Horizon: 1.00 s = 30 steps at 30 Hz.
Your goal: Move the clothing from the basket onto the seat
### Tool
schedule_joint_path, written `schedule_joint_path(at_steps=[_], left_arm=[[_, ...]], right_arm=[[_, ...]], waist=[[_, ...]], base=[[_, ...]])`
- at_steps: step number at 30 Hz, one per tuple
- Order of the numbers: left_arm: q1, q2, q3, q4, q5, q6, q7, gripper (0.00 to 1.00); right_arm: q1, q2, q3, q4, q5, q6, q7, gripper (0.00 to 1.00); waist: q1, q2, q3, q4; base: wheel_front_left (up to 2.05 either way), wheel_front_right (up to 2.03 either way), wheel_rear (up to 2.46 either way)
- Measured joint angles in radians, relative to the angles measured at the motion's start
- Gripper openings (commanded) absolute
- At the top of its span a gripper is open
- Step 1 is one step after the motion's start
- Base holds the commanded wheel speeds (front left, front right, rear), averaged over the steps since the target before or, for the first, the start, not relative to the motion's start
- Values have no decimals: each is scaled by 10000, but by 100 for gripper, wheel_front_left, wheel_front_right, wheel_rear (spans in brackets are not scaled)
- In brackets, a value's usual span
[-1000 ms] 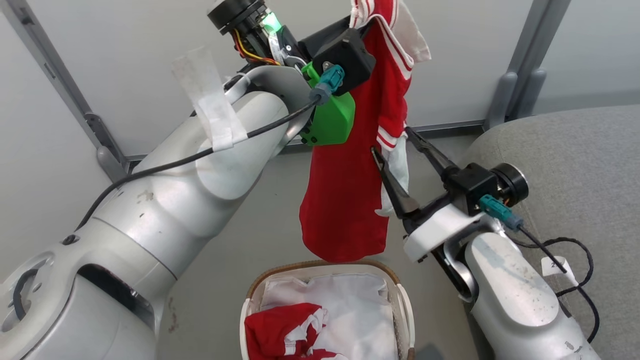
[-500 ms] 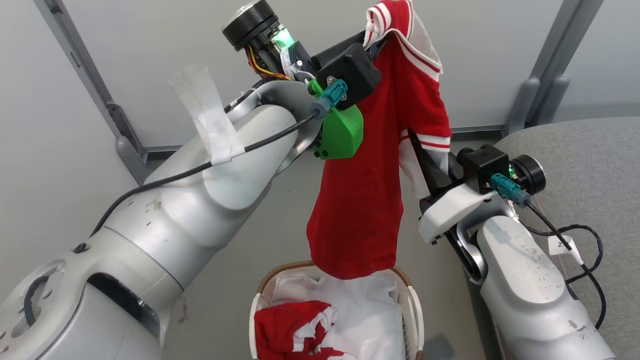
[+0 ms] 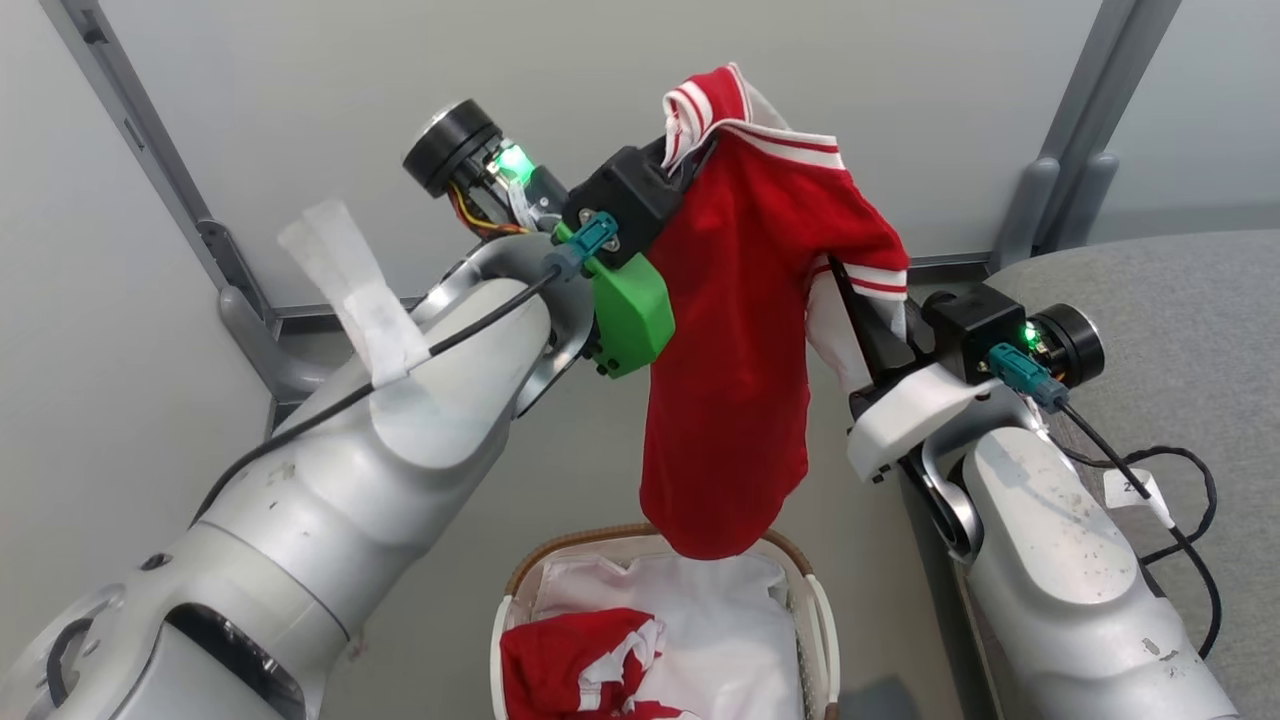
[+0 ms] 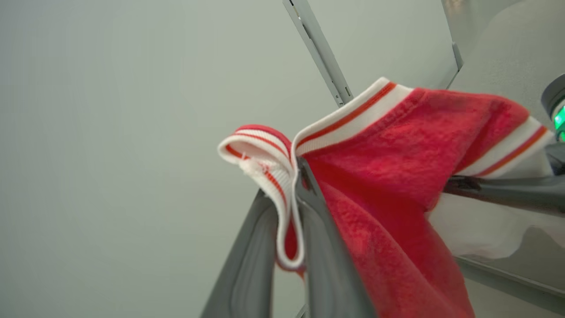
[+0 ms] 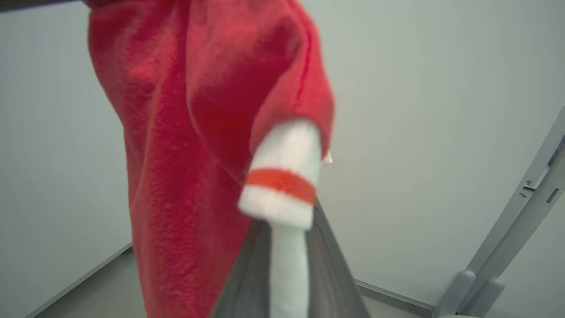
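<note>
Right gripper [image 5: 291, 225], spread one second earlier, closed on red garment [image 3: 735, 330] sleeve; my left gripper [image 4: 293, 176] pinched collar. Two-handed hold, ready for seat [image 3: 1180, 300].

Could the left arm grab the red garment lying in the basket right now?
Probably not. The left jaws are shut on the striped collar of the hanging red jersey, high above the basket where the red garment lies. They would have to let go first.
</note>
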Motion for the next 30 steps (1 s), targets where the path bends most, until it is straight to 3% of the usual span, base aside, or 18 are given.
schedule_joint_path(at_steps=[1, 2, 14, 30], left_arm=[[139, 29, 29, 0, -79, 2, -61, 77], [286, 56, 63, -2, -127, 38, -98, 100], [2934, 123, 924, -817, -596, 654, -384, 100], [6359, 424, 2867, -2199, -81, 669, -397, 100]], right_arm=[[-5, 0, -75, -23, -46, 0, 0, 0], [-23, 0, -146, -48, -102, 0, 0, 0], [-242, -2, -1074, -424, -777, 0, 2, 0], [-239, -4, -1346, -880, -1172, 0, 2, 0]], waist=[[0, 0, -8, -13], [0, 0, -17, -24], [0, 0, -74, -159], [0, 0, -49, -805]], base=[[0, 0, 0], [0, 0, 0], [0, 0, 0], [0, 0, 0]])
